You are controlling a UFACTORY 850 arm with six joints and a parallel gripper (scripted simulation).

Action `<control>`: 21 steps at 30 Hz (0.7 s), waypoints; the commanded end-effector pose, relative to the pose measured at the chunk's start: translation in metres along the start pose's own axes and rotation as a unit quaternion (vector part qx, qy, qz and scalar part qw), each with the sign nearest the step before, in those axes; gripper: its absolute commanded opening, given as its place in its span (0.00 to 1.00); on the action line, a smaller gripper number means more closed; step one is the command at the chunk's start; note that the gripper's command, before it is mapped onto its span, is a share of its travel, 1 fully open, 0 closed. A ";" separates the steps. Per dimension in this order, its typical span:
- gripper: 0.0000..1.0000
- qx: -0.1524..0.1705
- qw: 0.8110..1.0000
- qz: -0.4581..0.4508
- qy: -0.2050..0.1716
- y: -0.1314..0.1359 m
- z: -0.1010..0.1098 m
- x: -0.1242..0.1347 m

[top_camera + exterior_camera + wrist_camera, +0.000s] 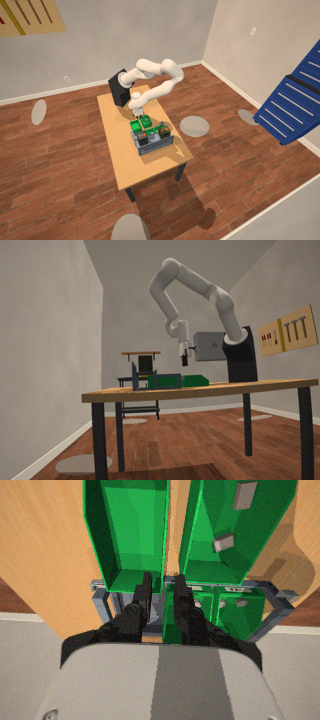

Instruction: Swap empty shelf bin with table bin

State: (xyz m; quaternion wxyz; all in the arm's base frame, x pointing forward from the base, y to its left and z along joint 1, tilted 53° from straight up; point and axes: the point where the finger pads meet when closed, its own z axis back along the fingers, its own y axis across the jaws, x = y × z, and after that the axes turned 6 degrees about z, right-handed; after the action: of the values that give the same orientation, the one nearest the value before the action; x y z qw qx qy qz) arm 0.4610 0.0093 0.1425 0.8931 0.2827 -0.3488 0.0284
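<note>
Brick-brown floorboards (77, 165) (165, 436) run beneath a pale wooden table (134, 173) (232, 387) (40, 545), with grey walls (103, 51) (129, 317) around it. From a black pedestal (115, 90) (242, 371), the white arm (161, 90) (192, 278) rises, bends high at the elbow and slopes back down to its wrist. Its gripper (139, 118) (184, 365) (163, 584) points down, free in the air above the bins. The fingers stand partly spread, roughly parallel, with nothing between them.

The empty open bin (135, 125) (135, 525) lies beside the bin with parts (146, 121) (210, 565), a narrow strip of tabletop between them. Both are at the arm's side of the slate-grey shelf (156, 146) (180, 381) (101, 605). The empty one's near end overlaps the shelf's rail in the wrist view; whether they touch, I cannot tell. At least two loose grey blocks (245, 495) (223, 542) lie in the other. More green bins (155, 129) (240, 617) stand within the shelf. Two dark boxes (142, 139) (164, 132) with orange spots show at the shelf.
</note>
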 end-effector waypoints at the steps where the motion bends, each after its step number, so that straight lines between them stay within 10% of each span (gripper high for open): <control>1: 0.26 0.000 1.000 0.000 0.000 0.000 -0.003 0.000; 21: 0.26 0.000 1.000 0.000 0.000 0.000 -0.037 0.001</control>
State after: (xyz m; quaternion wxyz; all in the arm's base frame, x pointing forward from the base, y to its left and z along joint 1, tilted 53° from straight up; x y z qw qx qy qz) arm 0.4813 0.0268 0.1230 0.8931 0.2827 -0.3487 0.0285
